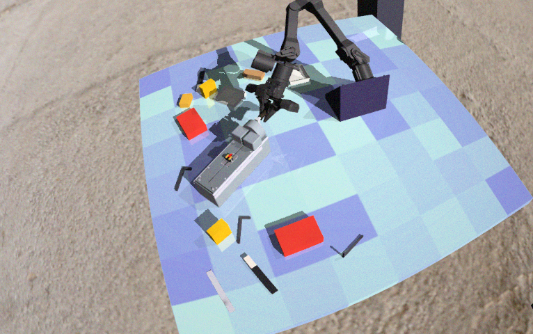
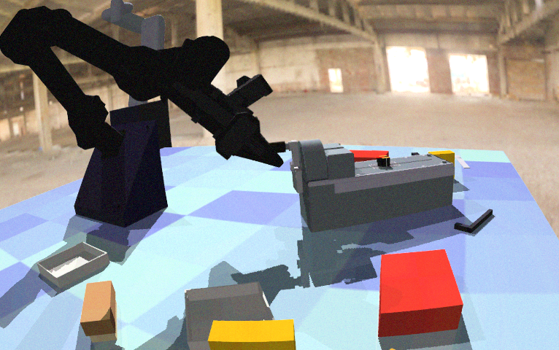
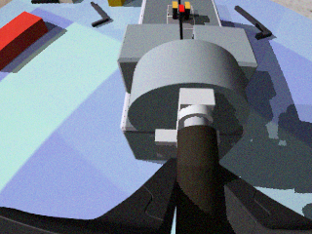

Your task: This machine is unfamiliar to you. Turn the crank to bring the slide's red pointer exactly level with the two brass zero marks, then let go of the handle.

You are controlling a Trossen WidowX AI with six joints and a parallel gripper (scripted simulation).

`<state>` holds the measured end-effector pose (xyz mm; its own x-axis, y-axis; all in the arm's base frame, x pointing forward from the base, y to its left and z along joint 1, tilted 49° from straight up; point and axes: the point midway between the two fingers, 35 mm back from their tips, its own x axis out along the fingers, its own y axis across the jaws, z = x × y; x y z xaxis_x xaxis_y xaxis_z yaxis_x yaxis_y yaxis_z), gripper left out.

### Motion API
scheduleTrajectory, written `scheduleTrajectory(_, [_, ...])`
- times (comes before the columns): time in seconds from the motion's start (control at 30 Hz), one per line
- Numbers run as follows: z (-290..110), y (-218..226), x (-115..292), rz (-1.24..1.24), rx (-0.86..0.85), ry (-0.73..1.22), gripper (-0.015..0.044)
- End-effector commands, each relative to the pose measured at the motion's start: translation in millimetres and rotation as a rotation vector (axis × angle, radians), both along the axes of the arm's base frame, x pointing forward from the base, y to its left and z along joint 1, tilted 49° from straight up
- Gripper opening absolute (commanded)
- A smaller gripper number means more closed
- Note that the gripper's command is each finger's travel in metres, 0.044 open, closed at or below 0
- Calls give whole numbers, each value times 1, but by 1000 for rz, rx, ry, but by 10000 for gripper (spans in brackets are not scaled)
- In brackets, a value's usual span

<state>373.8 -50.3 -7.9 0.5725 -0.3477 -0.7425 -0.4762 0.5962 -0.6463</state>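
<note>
A grey machine [image 1: 224, 175] [image 2: 378, 195] lies on the checkered table, with a round crank disc [image 1: 252, 129] [image 2: 313, 160] [image 3: 189, 74] at the end nearest the arm. My gripper [image 1: 265, 117] [image 2: 275, 154] [image 3: 190, 167] is shut on the dark crank handle [image 3: 197, 156], which sticks out of the disc's upper part. On the machine's top, the slide's red pointer [image 1: 228, 156] [image 3: 179, 6] sits between the two brass marks [image 3: 174, 6] [image 3: 187, 6]. In the wrist view it looks about level with them. In the exterior view the slide [image 2: 380, 161] shows only as a small dark knob.
Red blocks [image 1: 191, 123] [image 1: 298, 234] [image 2: 417, 290], yellow blocks [image 1: 218, 230] [image 1: 207, 88] [image 2: 251, 333], a brown block [image 2: 98, 308] and two shallow trays [image 2: 71, 263] [image 2: 226, 303] lie around the machine. Black L-shaped bars [image 1: 180, 177] [image 2: 473, 222] lie beside it. The arm's dark base [image 1: 362, 97] stands behind.
</note>
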Motion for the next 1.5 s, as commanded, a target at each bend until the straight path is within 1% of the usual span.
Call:
scheduleTrajectory(0.0, [-6, 5, -5, 14, 10, 19, 0])
scheduleTrajectory(1.47, [-10, 6, -6, 14, 10, 19, 0])
